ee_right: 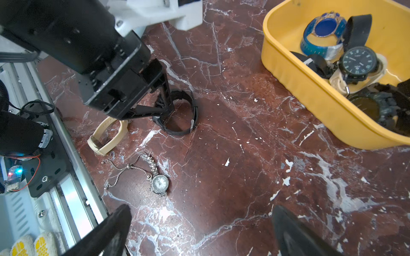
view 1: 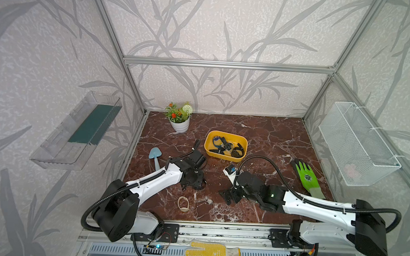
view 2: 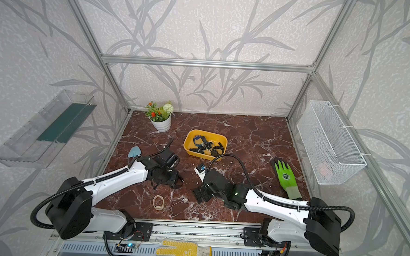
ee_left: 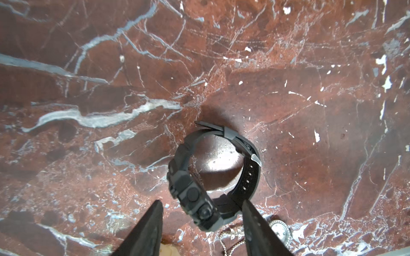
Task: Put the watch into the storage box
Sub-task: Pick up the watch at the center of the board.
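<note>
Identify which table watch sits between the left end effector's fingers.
The chunky black rubber-strap watch; the beige-strap watch and silver chain watch lie outside them.

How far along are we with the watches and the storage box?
Done: the storage box holds several watches, including a blue watch and a black-dial watch. In hand: the left gripper straddles the black watch on the table, jaws not yet clamped. Left: lifting it into the box; a beige watch and a silver chain watch lie outside. The right gripper hovers open.
</note>
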Tool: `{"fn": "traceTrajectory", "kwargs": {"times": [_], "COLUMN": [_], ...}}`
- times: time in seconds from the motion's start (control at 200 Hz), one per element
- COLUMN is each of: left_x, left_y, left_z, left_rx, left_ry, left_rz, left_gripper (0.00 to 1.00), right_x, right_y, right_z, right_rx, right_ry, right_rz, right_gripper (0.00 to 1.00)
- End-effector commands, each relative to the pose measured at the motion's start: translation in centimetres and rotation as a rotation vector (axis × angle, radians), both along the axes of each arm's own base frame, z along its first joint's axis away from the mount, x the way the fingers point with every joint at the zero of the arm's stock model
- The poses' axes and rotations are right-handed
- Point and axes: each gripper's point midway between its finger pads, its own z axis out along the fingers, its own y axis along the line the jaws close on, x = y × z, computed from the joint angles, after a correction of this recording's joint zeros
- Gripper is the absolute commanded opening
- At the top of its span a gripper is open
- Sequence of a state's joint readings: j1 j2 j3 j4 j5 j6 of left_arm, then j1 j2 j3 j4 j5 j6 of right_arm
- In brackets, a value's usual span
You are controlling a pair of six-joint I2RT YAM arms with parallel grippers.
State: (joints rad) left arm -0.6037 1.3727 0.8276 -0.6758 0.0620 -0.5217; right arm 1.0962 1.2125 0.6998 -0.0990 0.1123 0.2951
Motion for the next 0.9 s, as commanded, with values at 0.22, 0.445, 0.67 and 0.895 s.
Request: {"fn": "traceTrajectory", "kwargs": {"times": [0.22, 0.445, 0.67, 0.895], "left_x": [-0.3, -0.1, 0.2, 0.8], "left_y": [0.1, -0.2, -0.4, -0.8], "left_z": [-0.4, -1.1, -1.2, -1.4], "left_rx": [0.013, 0.017, 0.022, 0.027], "left_ry": [0.048, 0.068, 0.070, 0.083], "left_rz": [0.036, 0.032, 0.037, 0.037], "left_gripper": [0.51, 0.44, 0.35, 0.23], "right_x": [-0.2, -0.3, -0.3, -0.1], "right_y": [0.8, 0.8, 0.9, 0.9], "right_z": [-0.3, -0.1, -0.4, -0.3], "right_rx": [0.004, 0.005, -0.004, -0.001], "right_ry": [-0.017, -0.019, -0.019, -0.023], "right_rz": [0.009, 0.016, 0.011, 0.003], "right_gripper": [0.99, 0.99, 0.99, 0.99]}}
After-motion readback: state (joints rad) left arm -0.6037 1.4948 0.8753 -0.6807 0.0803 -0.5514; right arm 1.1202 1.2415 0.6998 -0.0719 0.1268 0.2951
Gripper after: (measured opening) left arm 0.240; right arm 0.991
